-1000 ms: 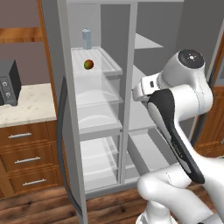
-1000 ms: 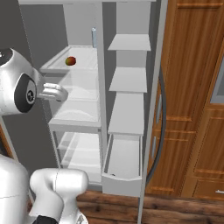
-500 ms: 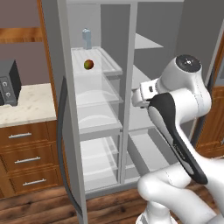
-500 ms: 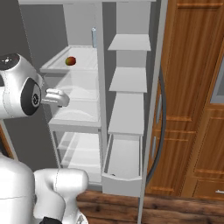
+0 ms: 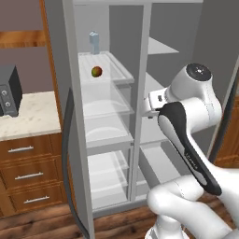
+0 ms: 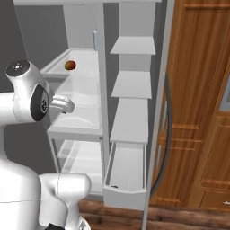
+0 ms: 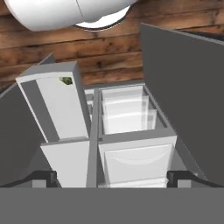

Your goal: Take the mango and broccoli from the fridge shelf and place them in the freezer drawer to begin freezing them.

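Up on the fridge shelf (image 5: 122, 70), mango (image 5: 96, 72) sits far from claw (image 7: 113, 177).

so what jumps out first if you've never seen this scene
The open fridge with a mango and a bottle on the pale fridge shelf high on the left. Low on the right, the pulled-out freezer drawer holds the broccoli, seen in the hand view.

Base views flank open fridge (image 5: 112, 116); hand view looks down.
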